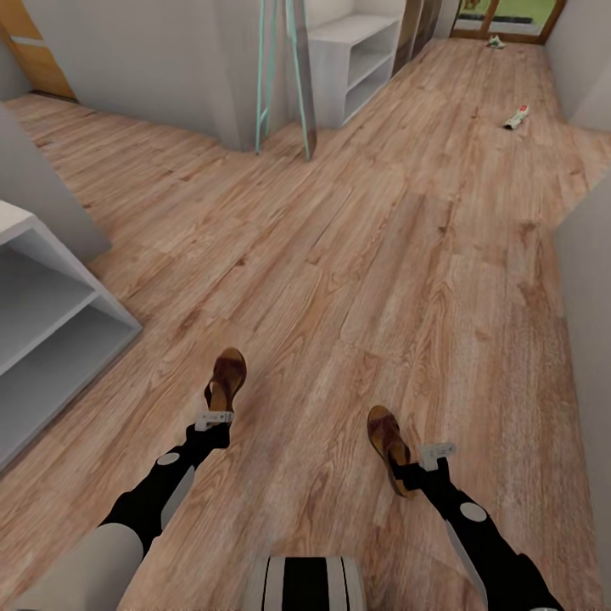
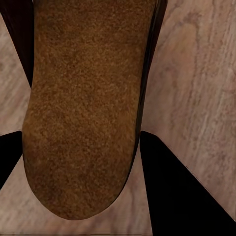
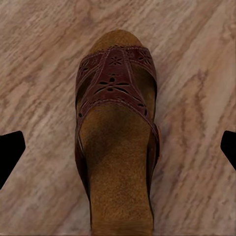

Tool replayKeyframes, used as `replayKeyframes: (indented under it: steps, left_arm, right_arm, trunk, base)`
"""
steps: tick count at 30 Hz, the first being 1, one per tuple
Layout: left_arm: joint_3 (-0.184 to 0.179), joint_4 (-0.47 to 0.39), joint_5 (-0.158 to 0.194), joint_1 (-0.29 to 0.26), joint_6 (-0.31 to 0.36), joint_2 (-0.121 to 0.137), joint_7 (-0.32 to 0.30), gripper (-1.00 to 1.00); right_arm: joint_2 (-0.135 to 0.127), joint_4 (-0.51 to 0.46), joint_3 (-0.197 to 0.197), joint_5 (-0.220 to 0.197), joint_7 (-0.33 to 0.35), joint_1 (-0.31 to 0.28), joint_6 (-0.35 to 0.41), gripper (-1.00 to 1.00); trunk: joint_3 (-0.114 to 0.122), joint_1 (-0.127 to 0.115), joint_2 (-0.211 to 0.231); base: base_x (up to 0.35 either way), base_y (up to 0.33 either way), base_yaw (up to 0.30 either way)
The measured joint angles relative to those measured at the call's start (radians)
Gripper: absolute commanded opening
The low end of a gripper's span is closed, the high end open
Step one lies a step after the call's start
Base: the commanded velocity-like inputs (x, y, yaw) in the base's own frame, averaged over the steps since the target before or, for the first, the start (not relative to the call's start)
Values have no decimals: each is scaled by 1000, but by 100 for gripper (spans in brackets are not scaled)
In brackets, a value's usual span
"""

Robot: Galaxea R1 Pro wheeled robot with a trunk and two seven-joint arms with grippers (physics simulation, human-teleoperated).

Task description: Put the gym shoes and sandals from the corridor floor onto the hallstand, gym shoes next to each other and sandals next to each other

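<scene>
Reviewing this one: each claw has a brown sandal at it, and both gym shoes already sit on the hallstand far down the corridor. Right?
Not quite. The head view shows both gym shoes lying on the corridor floor, apart from each other, not on the hallstand. The rest holds: a sandal is at the left claw and another at the right claw.

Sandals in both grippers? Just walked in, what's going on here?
The robot has a brown sandal at each gripper: the left gripper at the left sandal, the right gripper at the right sandal. Whether either is lifted off the corridor floor is unclear. Two gym shoes lie far down the corridor, near the hallstand.
</scene>
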Motion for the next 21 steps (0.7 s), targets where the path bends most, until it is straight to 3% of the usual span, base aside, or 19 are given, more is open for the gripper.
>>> replayKeyframes:
  steps: [7,21]
  left_arm:
    - [-1,-1,0,0,0,1,0,-100]
    - [1,-3,0,-1,-1,-1,0,-100]
  right_arm:
    - [-1,60,-4,-2,-1,0,-1,100]
    - [-2,65,-8,-4,-3,0,-1,100]
  trunk:
    - [-27,3,-2]
    - [-90,9,-5]
  base:
    - [0,0,0]
    - [0,0,0]
